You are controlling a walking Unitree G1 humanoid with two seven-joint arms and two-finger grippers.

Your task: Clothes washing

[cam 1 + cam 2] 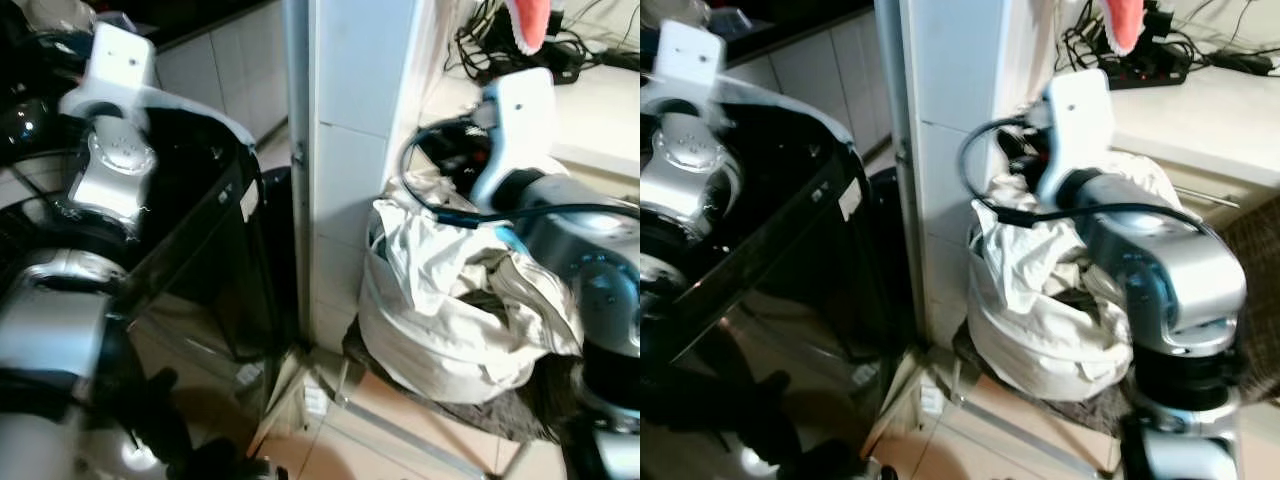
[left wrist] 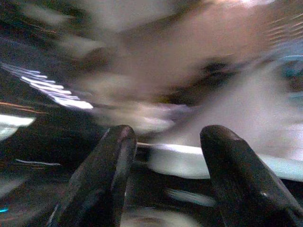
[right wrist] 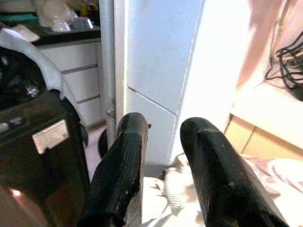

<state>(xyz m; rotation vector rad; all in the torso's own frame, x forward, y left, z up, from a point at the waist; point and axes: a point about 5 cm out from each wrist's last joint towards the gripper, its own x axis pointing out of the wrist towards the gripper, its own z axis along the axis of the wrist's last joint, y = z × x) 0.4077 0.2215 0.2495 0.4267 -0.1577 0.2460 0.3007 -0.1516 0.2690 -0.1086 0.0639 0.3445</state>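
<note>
A heap of white and beige clothes (image 1: 440,300) fills a round white basket (image 1: 400,350) on a dark seat, right of a white pillar. Left of the pillar stands a dark, glossy washing machine (image 1: 200,220) with a white rim. My right arm (image 1: 515,110) reaches over the back of the heap. In the right wrist view the right gripper (image 3: 163,125) is open with nothing between its fingers, and the clothes (image 3: 175,198) lie just beneath it. My left arm (image 1: 115,150) hangs above the machine's left side. The left gripper (image 2: 168,135) is open and empty in a blurred view.
The white pillar (image 1: 350,150) stands between machine and basket. A pale counter (image 1: 590,110) at the back right carries a tangle of black cables and a power strip (image 1: 520,45). White cabinets (image 1: 220,60) sit behind the machine. Tiled floor (image 1: 350,440) lies in front.
</note>
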